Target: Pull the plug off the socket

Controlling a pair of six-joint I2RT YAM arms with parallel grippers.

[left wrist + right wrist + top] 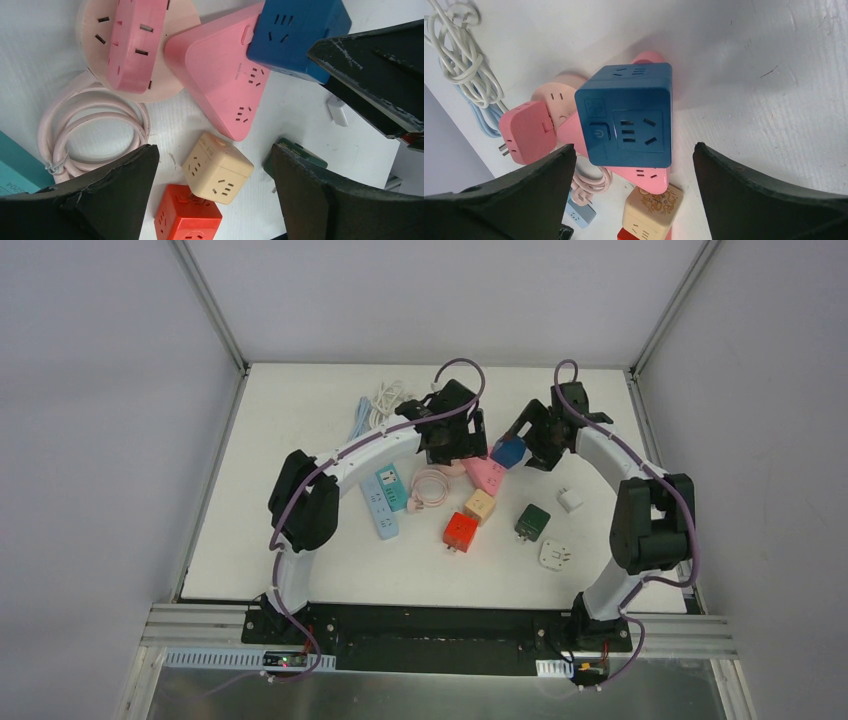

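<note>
A blue cube socket (508, 451) sits on the far end of a pink triangular socket (486, 475); both show in the left wrist view (295, 30) (220, 80) and the right wrist view (629, 120) (651, 176). A beige cube (217, 167) is plugged into a red cube (187, 217). A pink block plug (135, 42) sits on a round pale pink socket (95, 22). My left gripper (214, 150) is open, above the pink block plug. My right gripper (634, 146) is open, its jaws either side of the blue cube without touching it.
A coiled pink cable (430, 487), a teal strip (391, 487) and a blue strip (379, 508) lie to the left. A dark green cube (532, 521) and two white adapters (569, 500) (554, 555) lie to the right. White and blue cables (380, 402) lie at the back.
</note>
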